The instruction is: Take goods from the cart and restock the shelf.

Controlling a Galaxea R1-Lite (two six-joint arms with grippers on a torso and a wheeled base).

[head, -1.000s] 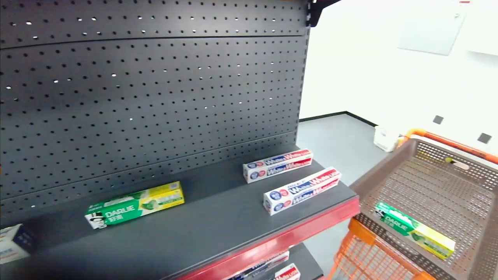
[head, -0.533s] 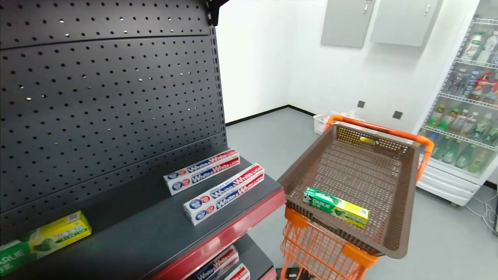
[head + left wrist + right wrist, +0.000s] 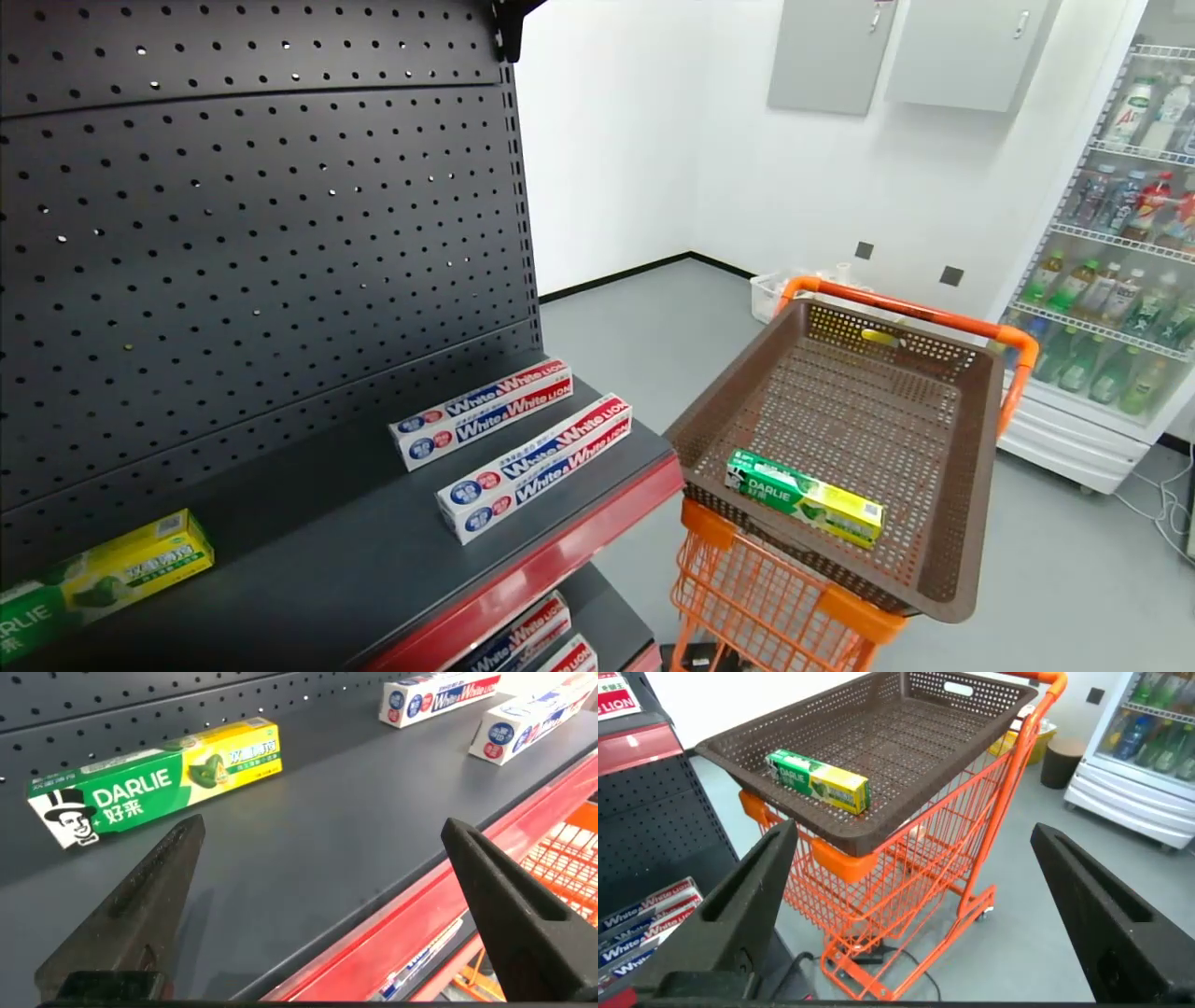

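Left jaws spread wide, nothing between them; I have them over the shelf, near the shelf's green box, which lies flat by the pegboard back. Right jaws likewise released and bare, held off to one side of the cart. Cart's green box lies flat in the basket corner nearest the shelf. Rear white box and front white box lie side by side, apart, at the shelf's right end
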